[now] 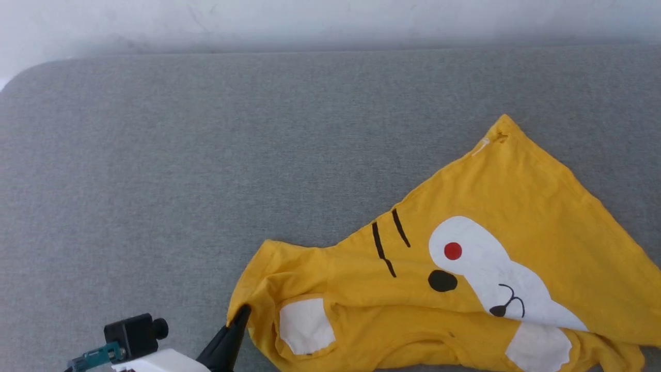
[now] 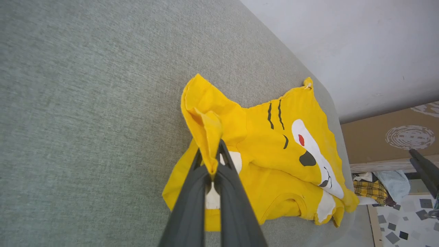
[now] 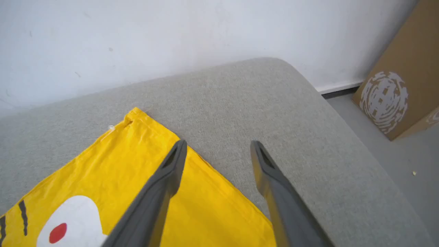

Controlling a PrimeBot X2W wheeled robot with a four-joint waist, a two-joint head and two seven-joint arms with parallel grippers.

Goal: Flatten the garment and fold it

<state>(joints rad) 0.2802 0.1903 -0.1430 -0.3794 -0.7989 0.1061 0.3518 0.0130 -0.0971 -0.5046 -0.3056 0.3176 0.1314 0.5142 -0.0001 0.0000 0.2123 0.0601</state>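
The yellow T-shirt garment lies crumpled on the grey cushion at the lower right of the head view, face print up, with a white eye band, a red dot and black whisker lines. My left gripper is shut on a yellow fold at the garment's left corner, and that fold rises pinched between the dark fingers of my left gripper. My right gripper is open above the garment's far edge, its left finger over yellow cloth, its right finger over bare cushion.
The grey cushion stretches wide to the left and back, ending at a white wall. Its rounded right end drops to the floor, where a brown cardboard box leans. Clothes lie on the floor beyond it.
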